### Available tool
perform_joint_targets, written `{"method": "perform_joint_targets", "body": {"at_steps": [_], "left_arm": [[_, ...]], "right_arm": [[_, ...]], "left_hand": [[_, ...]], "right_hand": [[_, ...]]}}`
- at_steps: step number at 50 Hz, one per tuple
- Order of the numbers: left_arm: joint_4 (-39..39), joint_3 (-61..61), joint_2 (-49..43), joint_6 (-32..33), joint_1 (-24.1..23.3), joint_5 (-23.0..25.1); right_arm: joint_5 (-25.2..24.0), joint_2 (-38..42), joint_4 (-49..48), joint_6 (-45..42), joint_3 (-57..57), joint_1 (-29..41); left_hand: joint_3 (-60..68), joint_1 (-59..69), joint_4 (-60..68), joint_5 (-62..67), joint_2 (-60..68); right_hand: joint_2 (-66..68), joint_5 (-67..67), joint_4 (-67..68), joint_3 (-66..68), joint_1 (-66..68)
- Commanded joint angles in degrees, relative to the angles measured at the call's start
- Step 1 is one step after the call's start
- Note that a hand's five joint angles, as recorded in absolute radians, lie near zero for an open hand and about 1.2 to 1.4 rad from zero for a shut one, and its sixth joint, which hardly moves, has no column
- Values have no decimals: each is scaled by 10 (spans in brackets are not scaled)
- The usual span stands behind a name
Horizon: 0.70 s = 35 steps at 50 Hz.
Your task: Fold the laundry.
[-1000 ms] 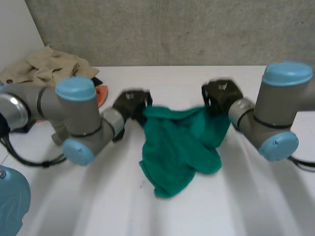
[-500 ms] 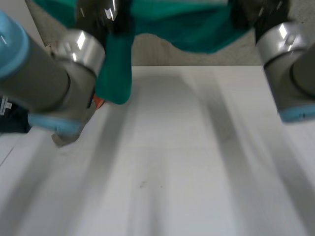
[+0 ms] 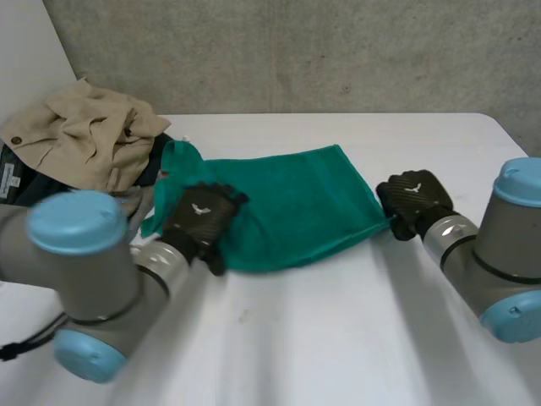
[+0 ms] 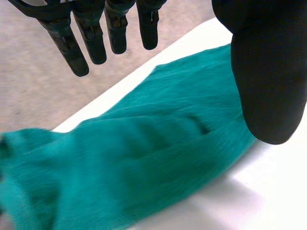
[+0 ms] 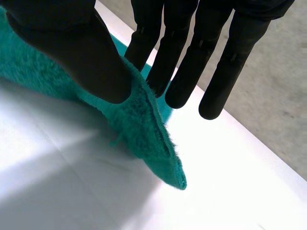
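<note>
Green towel (image 3: 287, 199): spread nearly flat across the middle of the white table (image 3: 338, 338). Nearest, found the left hand (image 3: 199, 220) moving above the towel's left part, fingers straight and held well off the thumb, gripping nothing. Level with it, saw the right hand (image 3: 414, 199) at the near right corner, cloth pinched between thumb and straight fingers (corner tip poking out past them). Had hung bunched between both hands a second before, then swung high off the table; came down opened out. Judged the spreading step still under way and the first fold not yet begun. Far left corner looked rumpled and probably wanted smoothing first. Just beyond that corner, noted a beige garment (image 3: 84, 135) heaped on darker clothes, likely next in line. Farthest off, a grey concrete wall (image 3: 296, 51).
</note>
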Motion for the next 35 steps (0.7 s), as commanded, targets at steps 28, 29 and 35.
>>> {"method": "perform_joint_targets", "body": {"at_steps": [28,29,35], "left_arm": [[-33,91,-139,193,229,225],[-34,95,-142,195,229,225],[-38,120,-160,204,229,218]], "right_arm": [[-2,6,1,-39,-7,-49],[-2,6,0,-39,-6,-49],[-2,7,0,-40,-5,-48]], "left_hand": [[198,197,205,203,199],[198,197,205,203,199],[198,197,205,203,199]], "right_hand": [[128,127,115,119,151],[128,127,115,119,151],[128,127,115,119,151]]}}
